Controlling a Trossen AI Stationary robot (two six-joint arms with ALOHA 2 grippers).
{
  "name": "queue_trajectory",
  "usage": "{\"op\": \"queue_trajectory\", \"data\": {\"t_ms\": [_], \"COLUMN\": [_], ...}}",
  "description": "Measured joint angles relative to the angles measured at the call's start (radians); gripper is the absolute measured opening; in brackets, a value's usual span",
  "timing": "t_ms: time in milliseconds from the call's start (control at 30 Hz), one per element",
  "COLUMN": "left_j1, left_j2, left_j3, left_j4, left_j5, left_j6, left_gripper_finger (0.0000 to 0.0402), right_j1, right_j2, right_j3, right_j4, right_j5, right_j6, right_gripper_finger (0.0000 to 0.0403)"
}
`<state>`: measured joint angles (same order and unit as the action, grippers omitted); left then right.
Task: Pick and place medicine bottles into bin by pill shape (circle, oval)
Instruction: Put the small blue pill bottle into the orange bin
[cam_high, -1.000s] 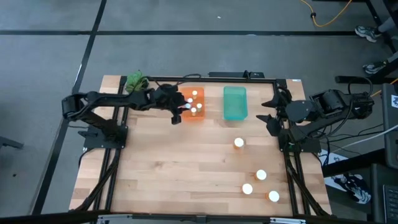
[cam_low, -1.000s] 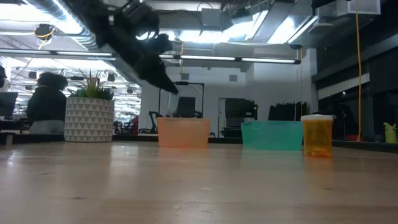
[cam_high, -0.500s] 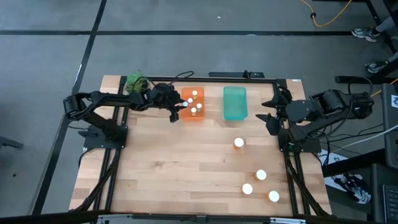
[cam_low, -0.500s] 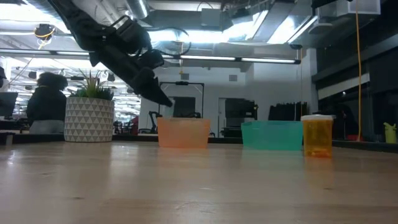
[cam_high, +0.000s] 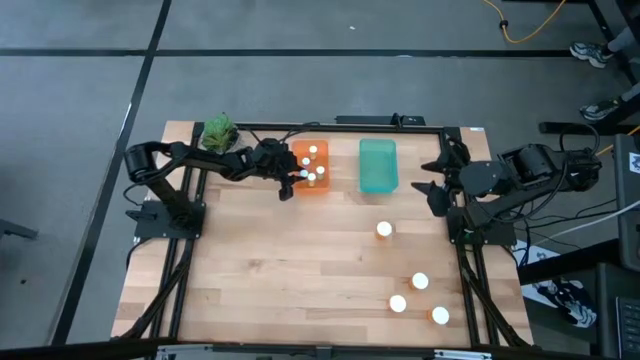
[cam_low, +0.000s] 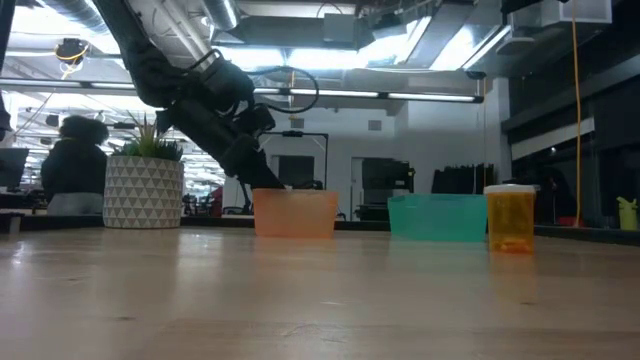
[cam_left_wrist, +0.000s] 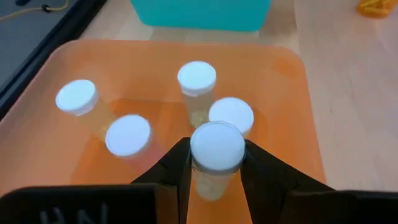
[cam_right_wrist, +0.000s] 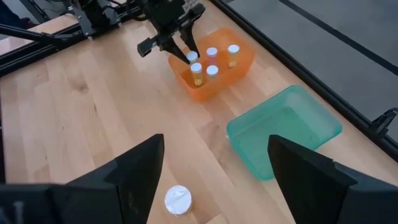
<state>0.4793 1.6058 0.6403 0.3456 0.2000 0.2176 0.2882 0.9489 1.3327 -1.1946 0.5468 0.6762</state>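
My left gripper reaches into the orange bin at the far middle of the table. It is shut on a small white-capped bottle. Several other white-capped bottles stand in that bin. The teal bin stands to its right. Several bottles stand on the wood at the right: one in the middle and three near the front. My right gripper waits open at the right edge, beside the teal bin. My left gripper pinches the bottle between its two fingers, on its clear sides just below the white cap. The fingers slant down from the table's left. The bottle is upright inside the orange bin; whether its base stands on the bin's floor, I cannot tell.
A green plant in a patterned pot stands at the far left corner. A black frame borders the table. Bare wood lies in the table's middle and left. In the low view, an amber bottle stands in front of the teal bin.
My left gripper has gone down with the bottle, from above the orange bin's left rim into the bin. The gap between its fingers looks the same.
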Motion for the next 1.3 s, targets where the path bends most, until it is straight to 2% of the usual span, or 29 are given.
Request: {"op": "queue_trajectory", "data": {"t_ms": [500, 867, 1300], "left_j1": [0.0, -0.001, 0.0], "left_j2": [0.005, 0.005, 0.005], "left_j3": [0.003, 0.004, 0.021], "left_j4": [-0.015, -0.022, -0.026], "left_j5": [-0.014, -0.015, -0.015], "left_j6": [-0.006, -0.026, -0.025], "left_gripper_finger": [0.0102, 0.013, 0.0133], "right_j1": [0.0, 0.0, 0.0], "right_j2": [0.0, 0.0, 0.0], "right_j3": [0.0, 0.0, 0.0], "right_j4": [-0.003, -0.005, -0.005], "right_j5": [0.01, 0.01, 0.002], "right_j6": [-0.002, -0.003, 0.0], "right_gripper_finger": [0.0289, 0.0289, 0.0289]}}
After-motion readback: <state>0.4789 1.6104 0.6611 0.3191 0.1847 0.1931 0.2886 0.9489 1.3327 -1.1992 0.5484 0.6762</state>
